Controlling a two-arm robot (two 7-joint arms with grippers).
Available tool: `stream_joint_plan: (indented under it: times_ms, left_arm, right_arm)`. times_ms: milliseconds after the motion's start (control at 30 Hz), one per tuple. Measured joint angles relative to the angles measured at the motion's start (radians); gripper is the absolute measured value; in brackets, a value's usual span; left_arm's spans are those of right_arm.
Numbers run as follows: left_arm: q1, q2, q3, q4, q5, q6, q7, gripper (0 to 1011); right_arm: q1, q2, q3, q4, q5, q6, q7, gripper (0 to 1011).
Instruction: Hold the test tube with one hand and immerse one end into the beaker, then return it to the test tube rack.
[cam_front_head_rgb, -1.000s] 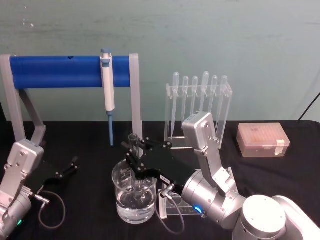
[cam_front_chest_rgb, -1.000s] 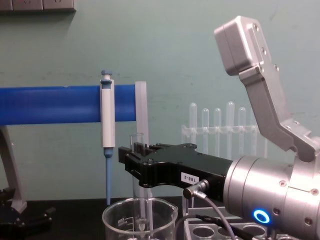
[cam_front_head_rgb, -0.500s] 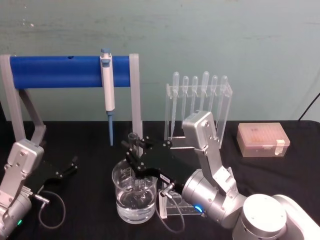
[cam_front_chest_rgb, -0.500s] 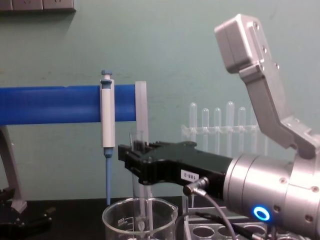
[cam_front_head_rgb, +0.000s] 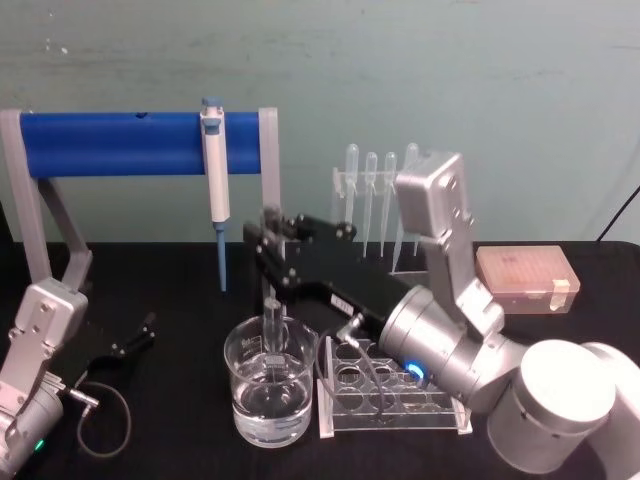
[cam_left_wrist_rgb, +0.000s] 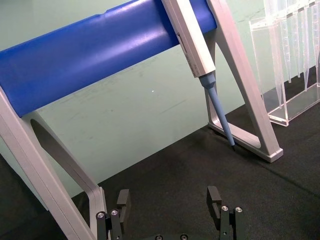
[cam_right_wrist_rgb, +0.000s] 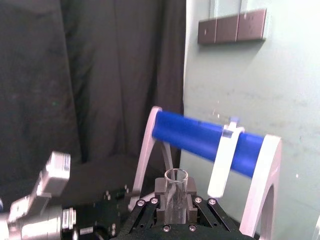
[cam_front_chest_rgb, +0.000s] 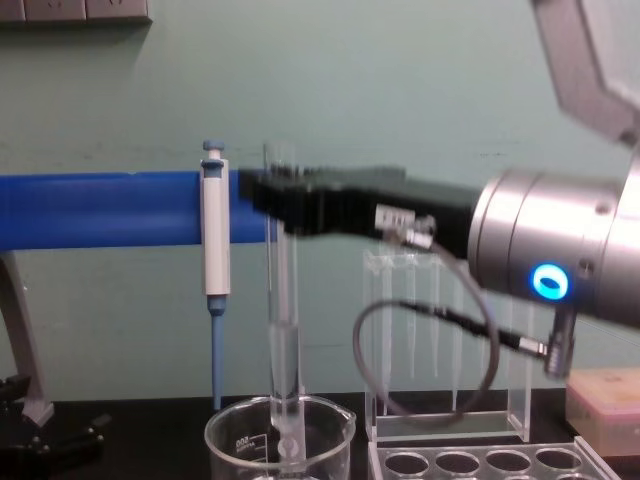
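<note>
"500" can be read on the beaker; the small white label on the right black claw is blurred.

The clear test tube stands upright, its lower end inside the wide glass beaker.

Clear glass test tube, glossy glass beaker, matt black tool

We see a table covered in black cloth. At its centre front stands the beaker, with a clear tube rack just beside it at three o'clock. At ten o'clock stands the blue-barred stand; at one o'clock the pipette rack; at two o'clock an orange tip box.
</note>
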Motion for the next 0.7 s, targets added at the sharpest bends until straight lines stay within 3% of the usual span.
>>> stream_joint_plan:
  times_ms: [333,533,700]
  left_arm:
    - [0.0,0.0,0.0,0.0,0.0,0.0,0.0,1000]
    - [0.0,0.0,0.0,0.0,0.0,0.0,0.0,1000]
    - [0.0,0.0,0.0,0.0,0.0,0.0,0.0,1000]
  right_arm:
    - [0.03,0.023,0.04,-0.096,0.04,0.046,-0.019,230]
    - [0.015,0.076,0.084,-0.16,0.053,0.07,-0.041,230]
    - [-0.036,0.132,0.14,-0.197,0.058,0.071,-0.058,230]
